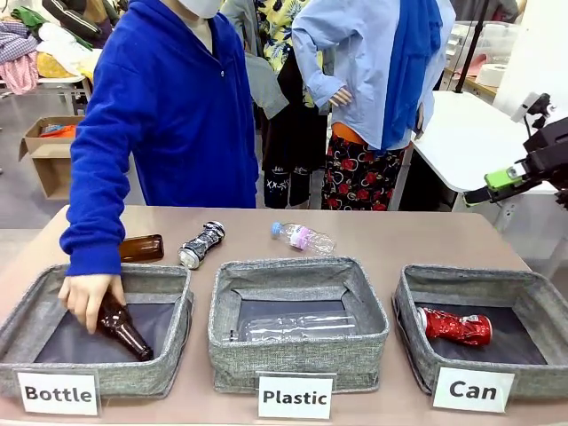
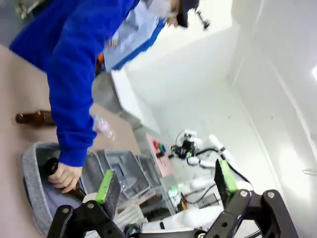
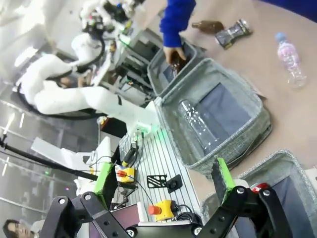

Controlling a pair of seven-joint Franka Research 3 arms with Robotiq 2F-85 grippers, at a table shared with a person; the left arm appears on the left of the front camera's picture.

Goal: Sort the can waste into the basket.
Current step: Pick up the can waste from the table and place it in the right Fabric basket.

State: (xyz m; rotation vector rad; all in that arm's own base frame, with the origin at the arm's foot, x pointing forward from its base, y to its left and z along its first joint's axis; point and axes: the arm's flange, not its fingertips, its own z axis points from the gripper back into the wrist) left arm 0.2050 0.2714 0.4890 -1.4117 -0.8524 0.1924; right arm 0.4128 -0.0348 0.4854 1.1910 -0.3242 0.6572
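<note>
Red can [image 1: 455, 327]: crushed, lay on its side on the dark floor of the Can bin [image 1: 415, 355], towards its left wall.
Black can [image 1: 201, 244]: crushed, silver-patterned, lay on the table [image 1: 399, 240] behind the Bottle bin [image 1: 142, 377], just beside a brown bottle [image 1: 140, 248].
Plastic bin [image 1: 297, 355], middle: held one clear bottle [image 1: 297, 327].
Bottle bin, left: a person's hand [image 1: 87, 297] gripped a second bottle [image 1: 124, 330], brown, inside it.
Pink bottle [image 1: 303, 237]: clear plastic, lay on the table behind the Plastic bin.
White front labels [image 1: 295, 397] read "Bottle", "Plastic", "Can".
Left gripper [image 2: 166, 179]: fingers spread, empty, raised.
Right gripper [image 3: 163, 173]: fingers spread, empty, raised near the Can bin.
</note>
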